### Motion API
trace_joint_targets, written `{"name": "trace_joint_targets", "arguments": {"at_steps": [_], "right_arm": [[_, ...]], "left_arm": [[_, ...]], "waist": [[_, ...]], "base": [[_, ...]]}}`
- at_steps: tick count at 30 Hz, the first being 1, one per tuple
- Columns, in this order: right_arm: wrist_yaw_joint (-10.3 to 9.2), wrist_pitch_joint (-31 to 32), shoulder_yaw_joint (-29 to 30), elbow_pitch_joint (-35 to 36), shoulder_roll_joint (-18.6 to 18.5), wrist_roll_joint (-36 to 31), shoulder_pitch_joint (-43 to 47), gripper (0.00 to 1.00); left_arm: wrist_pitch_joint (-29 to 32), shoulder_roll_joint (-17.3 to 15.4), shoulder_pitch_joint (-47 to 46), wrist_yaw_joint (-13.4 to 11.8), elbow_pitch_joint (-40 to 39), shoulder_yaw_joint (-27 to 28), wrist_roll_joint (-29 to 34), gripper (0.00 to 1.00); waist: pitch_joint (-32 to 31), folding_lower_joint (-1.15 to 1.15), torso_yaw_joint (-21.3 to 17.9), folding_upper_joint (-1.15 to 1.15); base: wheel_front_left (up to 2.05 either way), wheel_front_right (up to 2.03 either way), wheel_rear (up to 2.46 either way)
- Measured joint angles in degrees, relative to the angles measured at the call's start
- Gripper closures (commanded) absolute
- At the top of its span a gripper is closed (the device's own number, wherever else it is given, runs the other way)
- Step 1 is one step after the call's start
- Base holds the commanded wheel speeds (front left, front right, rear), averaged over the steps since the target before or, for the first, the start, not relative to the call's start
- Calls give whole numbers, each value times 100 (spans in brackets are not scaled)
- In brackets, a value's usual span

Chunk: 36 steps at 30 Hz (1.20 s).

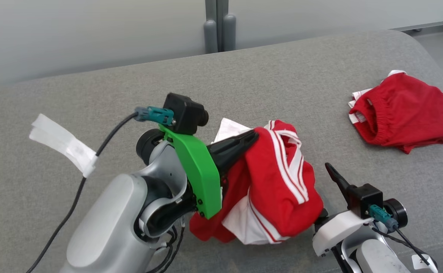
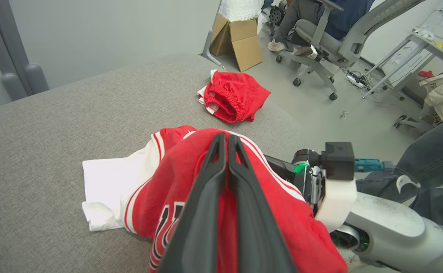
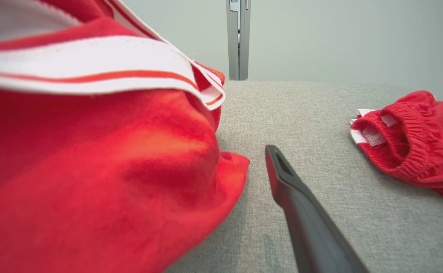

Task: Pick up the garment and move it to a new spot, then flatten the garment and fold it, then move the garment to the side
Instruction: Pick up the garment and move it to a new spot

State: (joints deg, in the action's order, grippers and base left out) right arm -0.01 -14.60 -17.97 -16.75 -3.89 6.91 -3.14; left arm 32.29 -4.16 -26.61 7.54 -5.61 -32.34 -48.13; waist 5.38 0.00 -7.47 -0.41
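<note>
The garment is a red jersey with white stripes and white panels, bunched at the front middle of the grey padded table. My left gripper is shut on a fold at its top, and the cloth hangs down from the fingers. In the left wrist view the fingers lie pressed together over the garment, with red cloth between them. My right gripper stands open just right of the garment, low over the table. One of its fingers is bare, the other is hidden behind the garment.
Red shorts with an elastic waistband lie crumpled at the table's right. A white tape tag hangs on the left arm's cable. Beyond the table's right end stand a cardboard box and a person seated in an office chair.
</note>
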Motion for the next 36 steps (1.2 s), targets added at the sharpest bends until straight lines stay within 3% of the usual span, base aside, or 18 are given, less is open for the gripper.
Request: {"name": "trace_joint_targets", "arguments": {"at_steps": [5, 10, 17, 23, 25, 26, 36], "right_arm": [[0, 0, -83, -3, 27, 13, 43, 0], [0, 0, -74, -1, 27, 13, 158, 0], [8, 0, -127, 49, 24, 1, 246, 0], [225, 0, -606, 151, 36, -89, 231, 0], [327, 0, -835, 149, 38, -144, 208, 0], [363, 0, -925, 152, 52, -155, 200, 0], [472, 0, -1306, 169, 49, -185, 185, 0]], "left_arm": [[-113, -82, 322, -37, 644, -56, 506, 100], [-430, -183, 371, -356, 1271, 191, 924, 100], [-1118, 41, 365, -612, 1876, 315, 1165, 100], [-1702, 154, 170, -649, 2161, 185, 1399, 100], [-1917, 163, 63, -665, 2275, 196, 1439, 53], [-1995, 171, 31, -717, 2334, 200, 1437, 0], [-2084, 178, -7, -695, 2874, -274, 1397, 0]], "waist": [[-57, 0, -260, 0], [-92, 0, -515, 0], [-116, 0, -708, 0], [-3, 0, -785, 0], [31, 0, -820, 0], [47, 0, -837, 0], [130, 0, -814, 0]], "base": [[0, 0, 0], [0, 0, 0], [0, 0, 0], [0, 0, 0], [0, 0, 0], [0, 0, 0], [0, 0, 0]]}}
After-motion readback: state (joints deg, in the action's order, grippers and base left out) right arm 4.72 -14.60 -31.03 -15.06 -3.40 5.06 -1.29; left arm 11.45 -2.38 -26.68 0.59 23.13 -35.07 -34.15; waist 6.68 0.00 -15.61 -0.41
